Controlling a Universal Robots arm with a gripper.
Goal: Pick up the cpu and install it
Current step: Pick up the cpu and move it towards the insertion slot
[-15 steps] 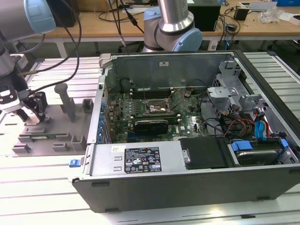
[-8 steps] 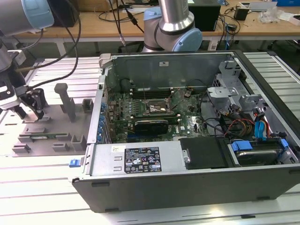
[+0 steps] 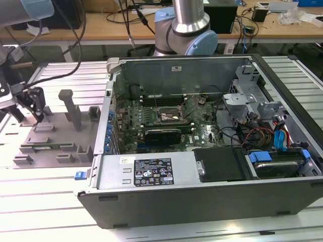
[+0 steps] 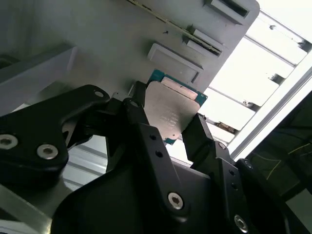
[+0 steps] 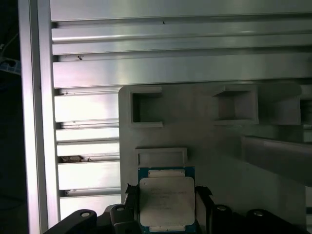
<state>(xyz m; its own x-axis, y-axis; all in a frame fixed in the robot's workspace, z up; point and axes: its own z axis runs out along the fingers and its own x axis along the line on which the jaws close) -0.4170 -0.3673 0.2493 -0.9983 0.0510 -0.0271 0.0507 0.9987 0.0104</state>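
The cpu (image 5: 166, 200) is a small square chip with a silvery top plate and a green rim. In both wrist views it sits between my black fingers, and my gripper (image 5: 166, 194) is shut on it, one finger against each of two opposite edges. It hangs over the corner of the grey plastic tray (image 5: 195, 126), just beside a shallow rectangular pocket. Whether the cpu (image 4: 170, 109) and gripper (image 4: 168, 111) touch the tray surface I cannot tell. In the exterior view my gripper (image 3: 28, 117) is at the far left, over the tray (image 3: 55, 138).
The open computer case (image 3: 202, 131) lies at the exterior view's right of the tray. Its motherboard carries a square black socket (image 3: 169, 118) with a metal frame. Tall blocky posts (image 3: 70, 108) stand on the tray near my gripper. Ribbed aluminium table slats (image 5: 87, 136) surround everything.
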